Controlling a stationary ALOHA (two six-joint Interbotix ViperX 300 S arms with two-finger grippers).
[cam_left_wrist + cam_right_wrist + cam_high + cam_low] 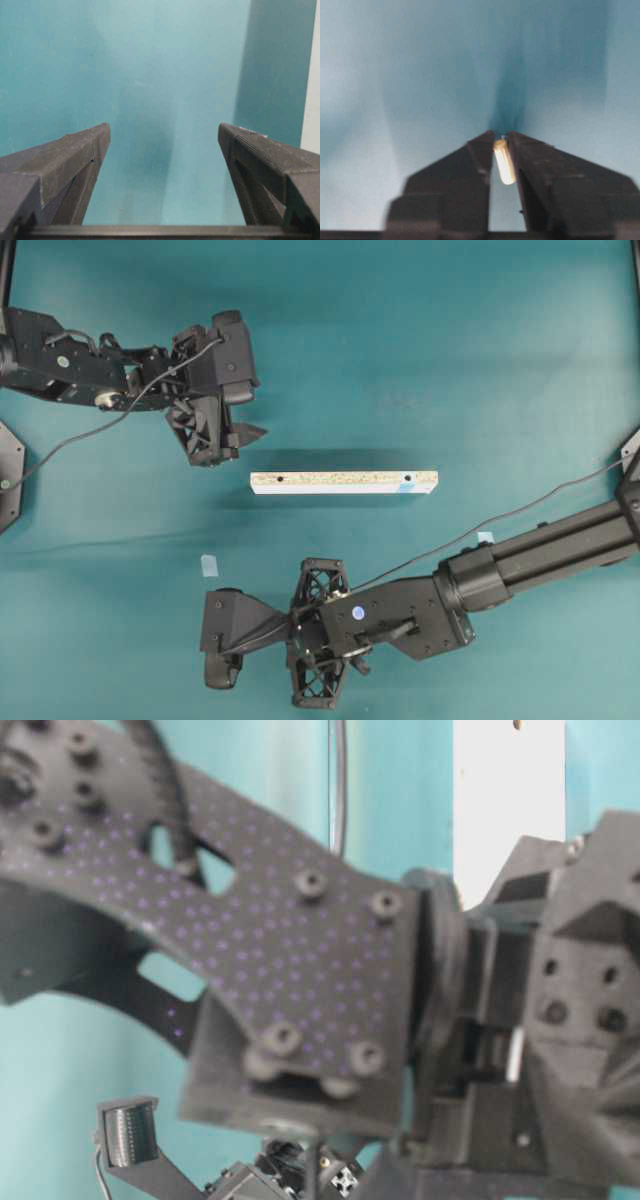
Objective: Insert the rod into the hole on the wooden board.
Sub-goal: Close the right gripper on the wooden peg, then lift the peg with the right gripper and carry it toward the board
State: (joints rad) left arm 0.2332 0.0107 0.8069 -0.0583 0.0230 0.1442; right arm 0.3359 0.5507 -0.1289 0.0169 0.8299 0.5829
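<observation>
The right gripper (pixel 500 150) has its jaws clamped on the rod (pixel 504 161), a short cream dowel pinched between the 2 tips in the right wrist view; holding it at the very tips leaves most of its length in sight and, I judge, free to enter a hole later. In that view the rod's long axis runs roughly along the jaws, tilted a little, its far end at the tips and its near end pointing back toward the camera. Seen from overhead, this gripper (pixel 222 632) sits low over the teal surface (pixel 420 350), near the bottom of the picture and well apart from the wooden board (pixel 344 482), with a small pale blue tape square (pixel 209 565) just above it; the rod itself is hidden there. The board stands on edge, its long axis running left to right across the picture, with the hole (pixel 408 479) near its right end beside a light blue mark. The left gripper (pixel 240 435) hovers just off the board's left end with its jaws spread wide and nothing between them, likely placed to steady the board. The rod still has to be carried to the hole and stood upright.
</observation>
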